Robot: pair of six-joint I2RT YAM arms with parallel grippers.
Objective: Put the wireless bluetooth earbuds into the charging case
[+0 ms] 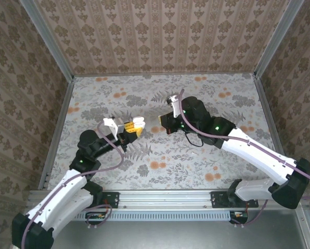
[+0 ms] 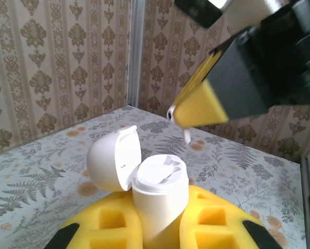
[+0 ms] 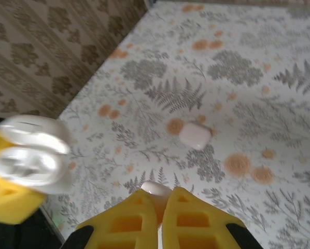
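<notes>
My left gripper is shut on a white charging case and holds it upright above the table. The case's lid is flipped open to the left and its two sockets are empty. My right gripper is shut on a tiny white earbud that sticks out past the yellow pads. In the left wrist view that earbud hangs stem down from the right gripper, a little above and beyond the open case, apart from it. From overhead the right gripper faces the case across a small gap.
A second white case, shut, lies on the floral tabletop beyond the right gripper. A small white piece lies on the table beside the right arm. Patterned walls with metal posts close the table in on three sides.
</notes>
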